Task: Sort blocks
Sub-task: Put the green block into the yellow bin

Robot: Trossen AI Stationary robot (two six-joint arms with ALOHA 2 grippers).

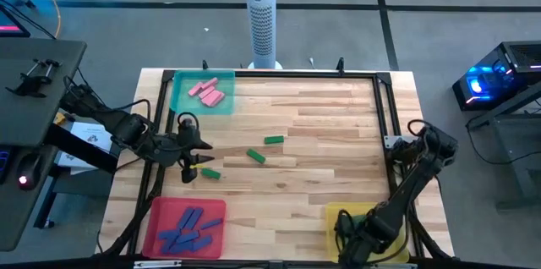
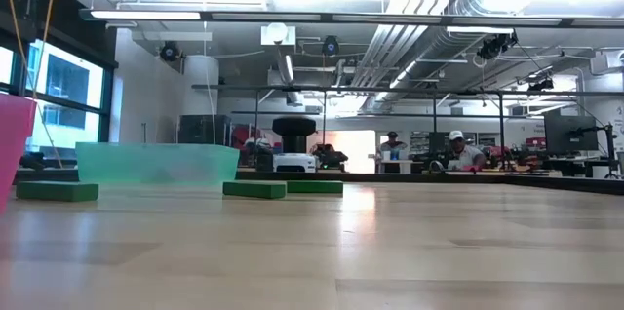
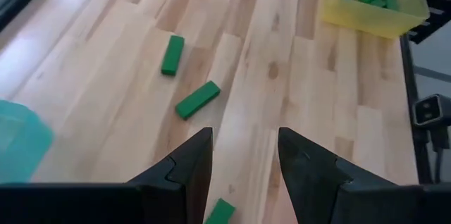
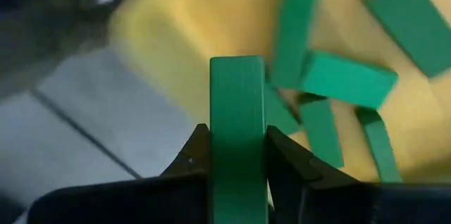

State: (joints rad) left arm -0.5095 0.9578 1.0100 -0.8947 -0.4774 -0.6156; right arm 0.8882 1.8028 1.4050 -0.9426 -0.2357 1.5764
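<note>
From above, the right gripper (image 1: 362, 239) hangs over the square yellow plastic tray (image 1: 336, 216) at the near right corner; the left gripper (image 1: 193, 161) sits just beside a small flat green block (image 1: 210, 172) on the wooden surface (image 1: 321, 125).

Right wrist: fingers clamp a green bar (image 4: 237, 132) whose long axis runs forward between them, directly above the tray's green pile.

Left wrist: fingers spread, empty.

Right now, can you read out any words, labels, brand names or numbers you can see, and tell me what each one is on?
No text can be read in any view.
The white label beside the left arm: print too small to read.
The blocks and the trays: no markings visible.
The room behind the table: too far off to show any readable sign.
</note>
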